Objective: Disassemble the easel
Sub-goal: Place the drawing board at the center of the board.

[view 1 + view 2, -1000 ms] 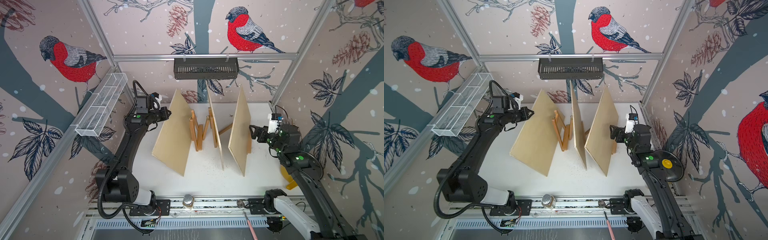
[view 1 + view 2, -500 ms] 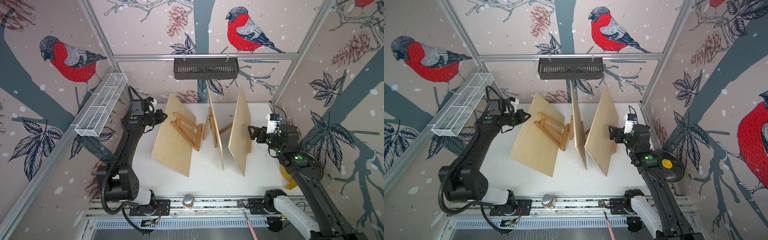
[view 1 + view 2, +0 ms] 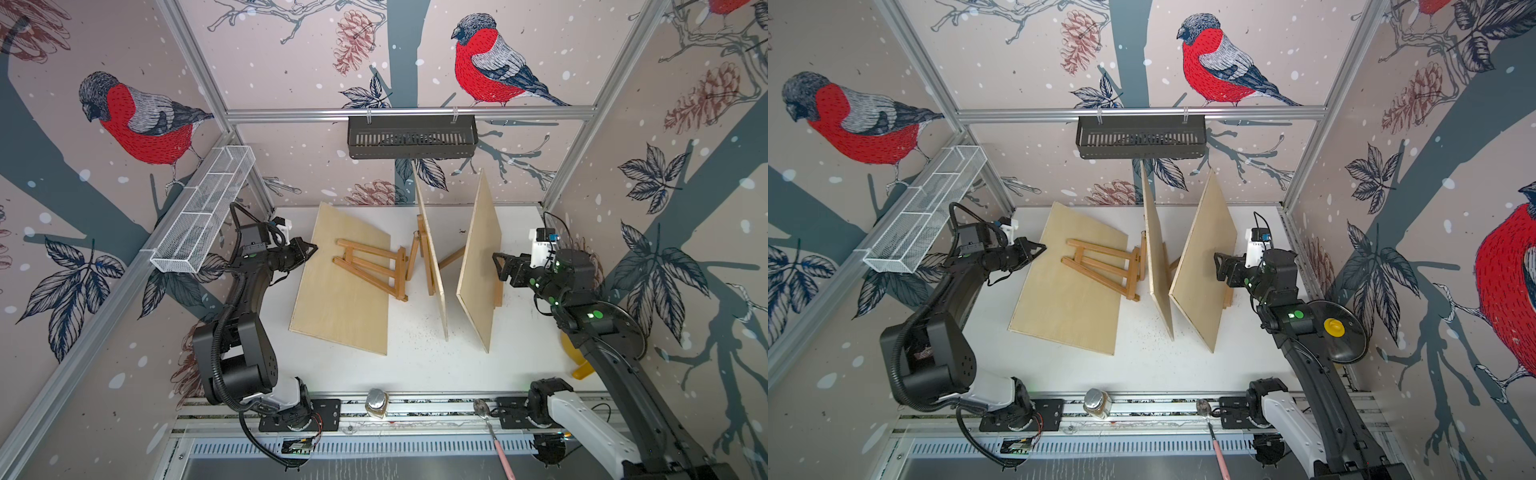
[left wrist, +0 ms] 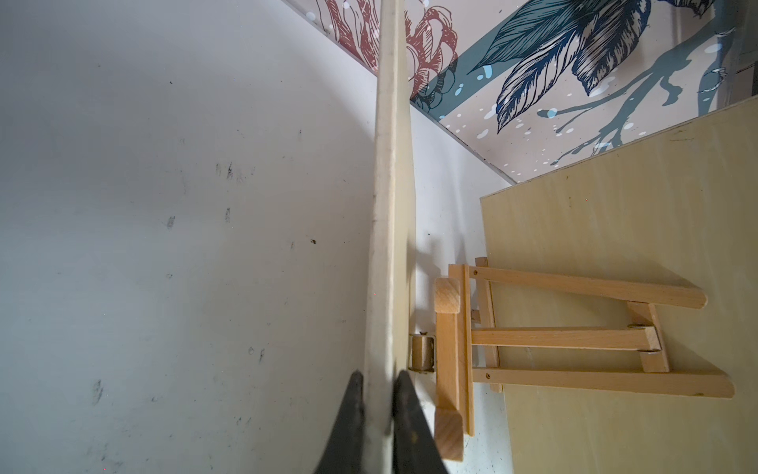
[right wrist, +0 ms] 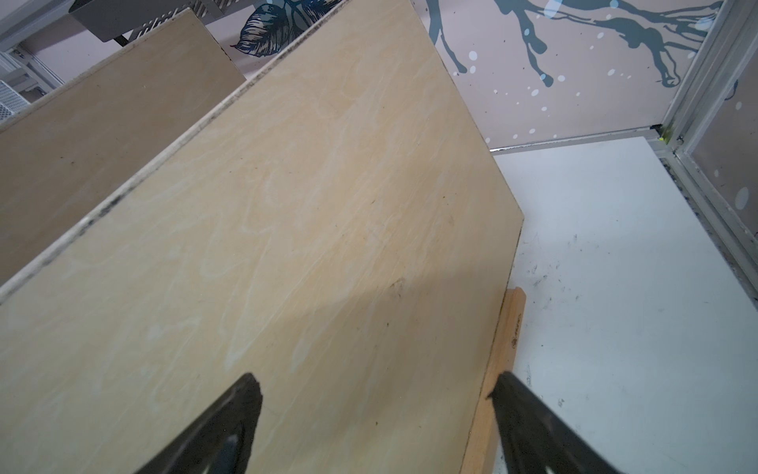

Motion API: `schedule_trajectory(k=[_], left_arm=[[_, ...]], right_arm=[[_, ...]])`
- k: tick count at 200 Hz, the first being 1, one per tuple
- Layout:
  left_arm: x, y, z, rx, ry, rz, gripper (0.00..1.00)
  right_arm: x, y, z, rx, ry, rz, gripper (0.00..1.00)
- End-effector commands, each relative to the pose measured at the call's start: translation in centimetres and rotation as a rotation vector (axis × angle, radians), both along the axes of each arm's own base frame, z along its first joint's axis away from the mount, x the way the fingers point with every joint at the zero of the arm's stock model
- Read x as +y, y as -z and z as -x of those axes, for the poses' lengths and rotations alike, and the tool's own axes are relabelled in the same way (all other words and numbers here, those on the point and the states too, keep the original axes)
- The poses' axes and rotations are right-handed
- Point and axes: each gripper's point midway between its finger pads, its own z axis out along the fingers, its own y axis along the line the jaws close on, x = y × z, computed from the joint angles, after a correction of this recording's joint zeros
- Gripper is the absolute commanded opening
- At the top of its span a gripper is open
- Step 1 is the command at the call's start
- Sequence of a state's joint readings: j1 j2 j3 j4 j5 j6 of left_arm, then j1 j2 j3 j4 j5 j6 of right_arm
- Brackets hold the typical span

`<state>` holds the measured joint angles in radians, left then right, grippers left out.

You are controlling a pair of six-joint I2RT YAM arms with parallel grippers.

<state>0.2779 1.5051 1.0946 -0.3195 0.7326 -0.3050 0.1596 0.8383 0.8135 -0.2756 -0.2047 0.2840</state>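
Since one second ago, the left board (image 3: 340,299) has tipped from near upright to a low lean toward the left arm, and the easel (image 3: 370,270) has gone over with it.

Grip: the left gripper (image 3: 311,249) is clamped on that board's left edge (wrist view: edge pinched between both fingers (image 4: 406,418)).

Position: the easel lies across the board's upper face, over the left half of the table (image 3: 415,370). It is just right of the left gripper and not touching it.

Long axis: roughly left to right. The top end points at the left gripper; the leg ends and ledge bar point at the middle board (image 3: 432,266).

The right gripper (image 3: 498,268) has jaws wide apart and holds nothing. It is just beside the right board (image 3: 478,266), well apart from the easel.
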Motion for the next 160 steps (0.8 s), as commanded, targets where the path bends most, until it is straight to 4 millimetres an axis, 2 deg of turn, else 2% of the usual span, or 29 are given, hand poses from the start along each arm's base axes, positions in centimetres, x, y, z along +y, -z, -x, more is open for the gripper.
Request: schedule_trajectory(k=[1, 76, 119, 137, 160], left_arm=[[2.3, 2.3, 0.0, 0.053, -0.080, -0.122, 0.00], [4.3, 8.4, 0.5, 0.223, -0.146, -0.199, 0.01], [5.7, 9.7, 0.1, 0.278, -0.171, -0.260, 0.06], [6.2, 10.0, 0.0, 0.290, -0.187, -0.284, 0.19], [6.5, 10.4, 0.0, 0.307, -0.197, -0.297, 0.29]], right_arm=[[0.1, -0.8, -0.2, -0.029, 0.002, -0.012, 0.89], [0.3, -0.3, -0.4, -0.022, -0.007, 0.000, 0.89], [0.2, 0.2, -0.4, -0.013, -0.001, 0.008, 0.90], [0.1, 0.5, -0.6, -0.009, 0.001, 0.013, 0.90], [0.1, 1.0, -0.8, -0.002, 0.006, 0.019, 0.90]])
